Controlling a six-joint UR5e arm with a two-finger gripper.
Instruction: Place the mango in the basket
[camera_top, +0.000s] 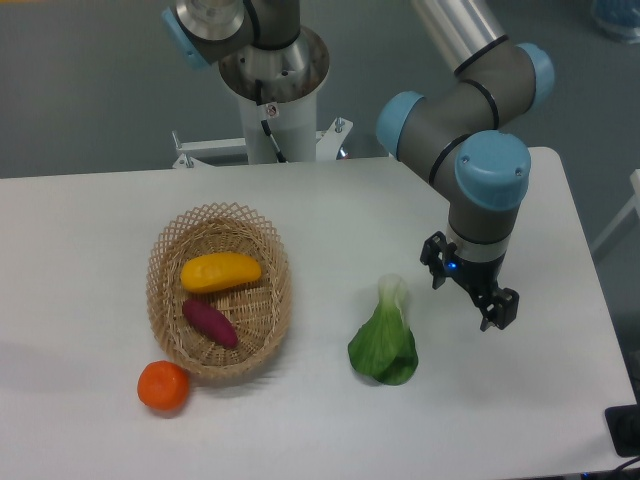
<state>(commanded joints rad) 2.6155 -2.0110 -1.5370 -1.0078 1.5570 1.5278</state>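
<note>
The mango (220, 271) lies inside the basket (165, 252), in its upper half, resting just above a purple tuber (210, 322) that shares the basket floor. Judged from this, the placing looks done: you have nothing left to carry.

From the gripper (470, 297) the mango lies well away toward the left edge of the view, and slightly farther back on the table (90, 220). A leafy green (384, 339) sits between them, nearer the gripper. The gripper hangs over bare table on the right side, with nothing between its fingers. They appear parted, and the gap is wide in this view.

The mango's long axis runs nearly left to right across the view, with the right-hand end a little higher and tapering. This sets it roughly across the basket's long axis, which runs from far to near. The tuber, by contrast, lies on a diagonal, falling toward the lower right.

An orange (163, 386) rests on the table, touching or just beside the basket's near rim.
</note>
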